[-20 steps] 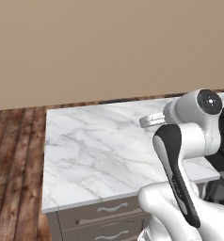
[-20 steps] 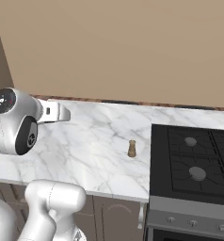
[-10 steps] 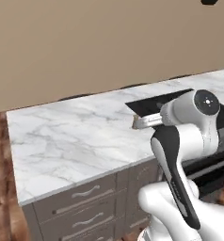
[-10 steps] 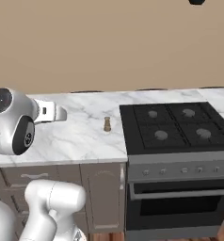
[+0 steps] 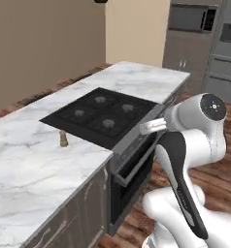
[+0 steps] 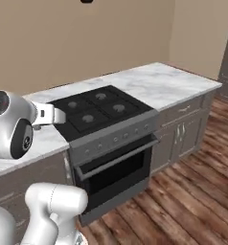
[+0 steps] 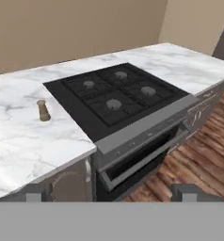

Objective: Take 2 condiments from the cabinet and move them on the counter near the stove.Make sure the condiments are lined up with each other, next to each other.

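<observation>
shaker (image 7: 43,110): upright on tabletop (image 7: 20,141), just beside stove (image 7: 114,99), ahead-left of tool
tool (image 7: 109,192): fully open, nothing held

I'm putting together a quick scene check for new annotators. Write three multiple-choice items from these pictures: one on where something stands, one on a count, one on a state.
1. Where does the small tan wooden-looking shaker stand?
A. on the black cooktop
B. on the white marble counter beside the cooktop
C. on the wooden floor

2. How many round burners does the flat black cooktop show?
A. two
B. four
C. six

3. How is the tool in the hand view?
A. open, nothing between its tips
B. shut on the shaker
C. shut on the oven handle

Answers: 1 B, the shaker is upright on marble, just off the cooktop's edge. 2 B, four burners sit in a two-by-two square. 3 A, the two dark tips stand far apart with only the stove front seen between them.
</observation>
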Robot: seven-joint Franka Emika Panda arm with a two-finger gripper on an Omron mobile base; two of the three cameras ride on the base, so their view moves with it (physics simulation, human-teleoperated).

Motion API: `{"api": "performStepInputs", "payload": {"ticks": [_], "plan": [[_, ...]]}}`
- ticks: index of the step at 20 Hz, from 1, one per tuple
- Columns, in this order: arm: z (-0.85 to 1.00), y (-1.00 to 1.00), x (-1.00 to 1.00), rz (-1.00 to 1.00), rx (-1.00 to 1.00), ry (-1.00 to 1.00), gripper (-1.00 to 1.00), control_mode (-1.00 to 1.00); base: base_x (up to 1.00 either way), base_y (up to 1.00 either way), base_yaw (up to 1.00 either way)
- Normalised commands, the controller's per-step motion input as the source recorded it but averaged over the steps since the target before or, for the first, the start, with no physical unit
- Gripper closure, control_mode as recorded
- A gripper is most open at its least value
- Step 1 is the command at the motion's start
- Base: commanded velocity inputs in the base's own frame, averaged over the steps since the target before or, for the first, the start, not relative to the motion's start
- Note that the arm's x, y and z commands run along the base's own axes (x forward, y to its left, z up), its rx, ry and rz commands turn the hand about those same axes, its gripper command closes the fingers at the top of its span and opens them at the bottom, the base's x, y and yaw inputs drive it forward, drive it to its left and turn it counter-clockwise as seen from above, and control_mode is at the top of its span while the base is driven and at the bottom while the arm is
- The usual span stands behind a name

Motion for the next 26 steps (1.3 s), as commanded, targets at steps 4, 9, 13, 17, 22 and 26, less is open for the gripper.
{"api": "performStepInputs", "payload": {"ticks": [4, 9, 13, 17, 22, 26], "plan": [[0.0, 0.0, 0.0, 0.0, 0.0, 0.0, -1.0, 1.0, 0.0, 0.0, -1.0], [0.0, 0.0, 0.0, 0.0, 0.0, 0.0, -1.0, 1.0, 0.0, 0.0, -1.0], [0.0, 0.0, 0.0, 0.0, 0.0, 0.0, -1.0, 1.0, -0.01, 0.0, -1.0], [0.0, 0.0, 0.0, 0.0, 0.0, 0.0, -1.0, 1.0, -0.02, 0.0, -1.0], [0.0, 0.0, 0.0, 0.0, 0.0, 0.0, -1.0, 1.0, -0.06, 0.0, -0.93], [0.0, 0.0, 0.0, 0.0, 0.0, 0.0, -1.0, 1.0, 0.5, 0.0, -0.56]]}}
